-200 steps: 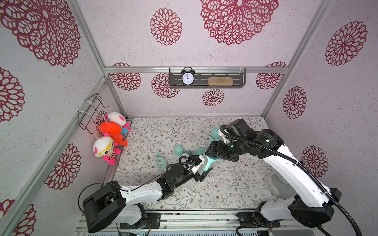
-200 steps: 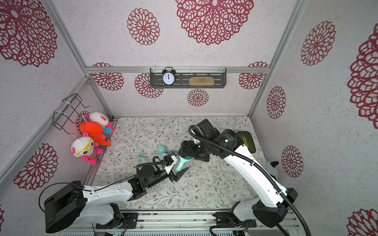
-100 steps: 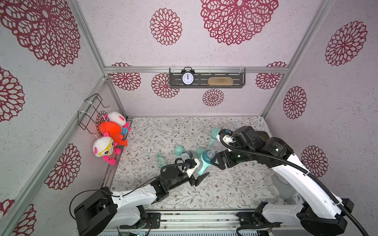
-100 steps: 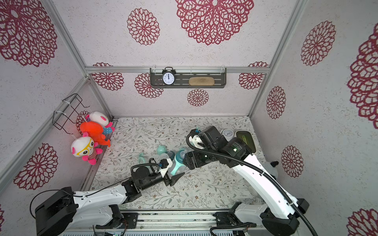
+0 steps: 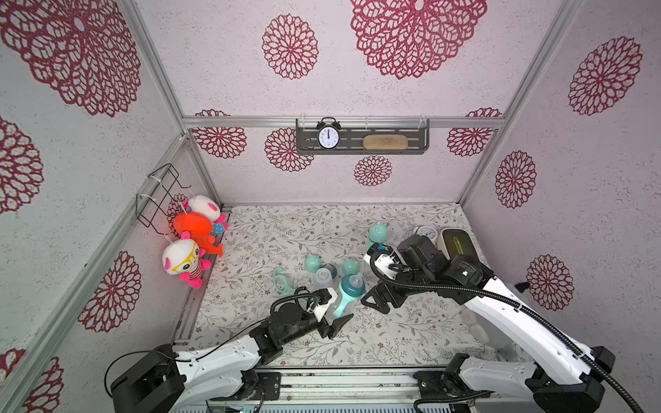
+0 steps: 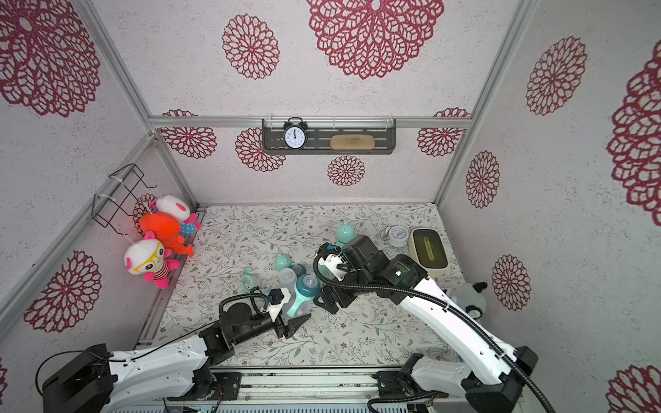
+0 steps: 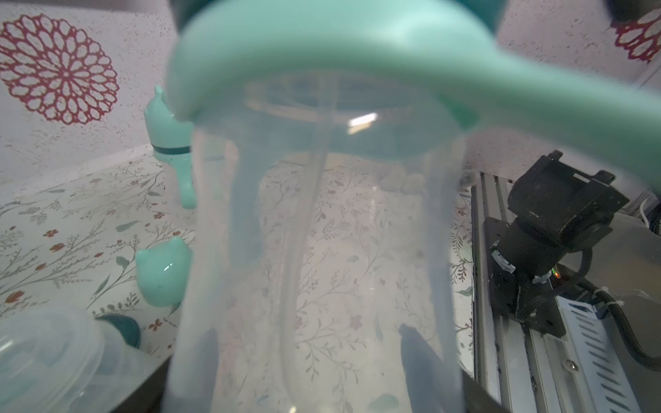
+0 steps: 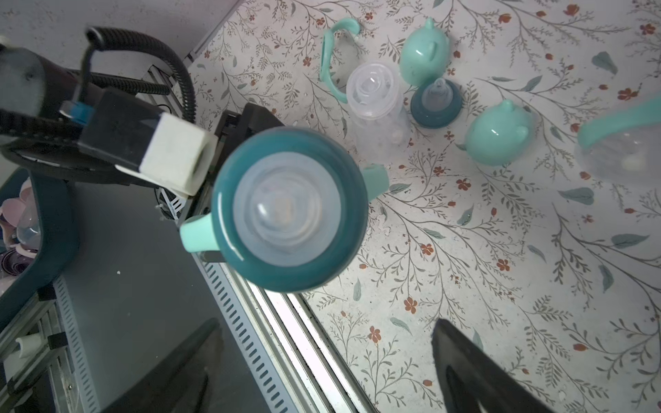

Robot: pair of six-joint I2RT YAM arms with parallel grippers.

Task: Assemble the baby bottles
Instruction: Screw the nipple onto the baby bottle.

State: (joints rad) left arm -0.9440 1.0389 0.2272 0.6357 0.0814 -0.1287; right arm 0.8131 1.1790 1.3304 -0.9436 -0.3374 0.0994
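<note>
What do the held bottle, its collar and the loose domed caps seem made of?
The bottle looks like clear, faintly frosted plastic: the floral mat shows through it. Its collar is opaque dark teal, likely hard plastic, with a glossy rim glint. The domed caps look like smooth mint plastic with sharp highlights.

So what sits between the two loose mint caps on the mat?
A dark teal nipple collar, nipple up, flanked by the mint caps; the right wrist view shows it best.

I've got the left gripper (image 5: 334,314) clamped tight, arm stretched low; right gripper (image 5: 381,301) hangs splayed wide, arm arched over, pointing down
</note>
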